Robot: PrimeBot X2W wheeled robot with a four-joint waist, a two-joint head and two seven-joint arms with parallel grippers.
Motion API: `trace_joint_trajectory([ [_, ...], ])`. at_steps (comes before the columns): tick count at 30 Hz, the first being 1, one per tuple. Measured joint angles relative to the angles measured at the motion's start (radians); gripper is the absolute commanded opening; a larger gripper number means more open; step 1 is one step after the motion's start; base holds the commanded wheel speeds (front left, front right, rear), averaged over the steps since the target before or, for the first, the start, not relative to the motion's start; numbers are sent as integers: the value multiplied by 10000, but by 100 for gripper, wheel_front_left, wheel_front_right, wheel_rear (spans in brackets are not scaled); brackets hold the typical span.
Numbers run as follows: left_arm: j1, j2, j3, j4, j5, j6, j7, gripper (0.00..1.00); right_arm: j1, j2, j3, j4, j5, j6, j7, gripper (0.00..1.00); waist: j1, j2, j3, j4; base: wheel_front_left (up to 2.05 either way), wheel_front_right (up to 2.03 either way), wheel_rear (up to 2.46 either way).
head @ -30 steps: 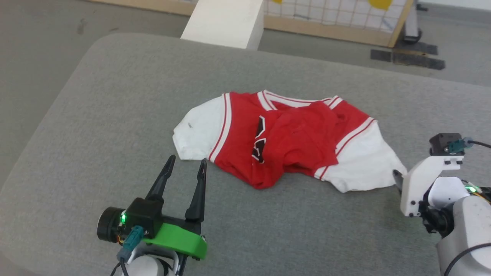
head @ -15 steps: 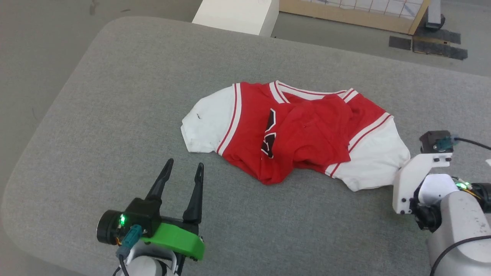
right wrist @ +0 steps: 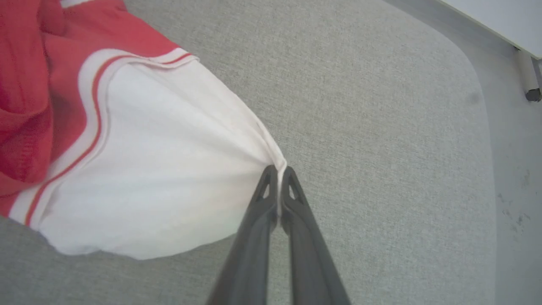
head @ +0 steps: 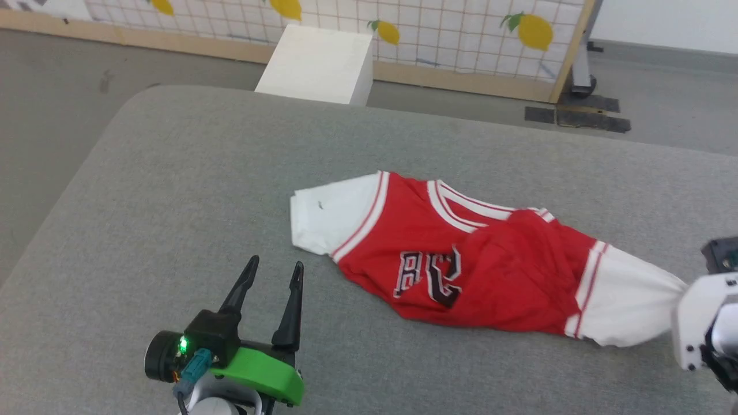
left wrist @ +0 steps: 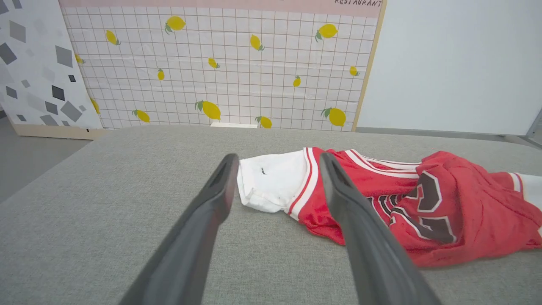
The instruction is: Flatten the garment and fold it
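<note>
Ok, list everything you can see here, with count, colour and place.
garment: one, red with white sleeves, rumpled on the table
table: one, grey fabric, under the garment
box: one, white, floor beyond the table
lemon panel: one, white grid, yellow lemons, behind the box
floor patches: several, black, by the panel's right end
left gripper: one, dark fingers, open, near the garment's free sleeve
right gripper: one, dark fingers, shut on the other sleeve
</note>
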Motion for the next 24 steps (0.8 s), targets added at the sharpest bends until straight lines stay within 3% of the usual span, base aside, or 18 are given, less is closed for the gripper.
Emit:
trace_joint_trajectory([
  [6,0,-36,-6,90,0,-77,0,100,197,-322,-343,907,-58,0,-683,2,-1,0,-133,-192,0,0,0],
  [7,0,-38,-4,128,0,-90,2,100,195,-265,-362,1020,-56,-2,-945,100,0,0,-134,-194,0,0,0],
  [15,-1,-63,75,355,-13,-115,0,100,-93,222,-54,1007,-121,-2,-2550,100,0,0,-236,-381,0,0,0],
  [24,-73,-92,222,857,-328,-130,0,100,594,1354,163,-997,54,-2,-4483,100,0,0,-389,-882,0,0,0],
])
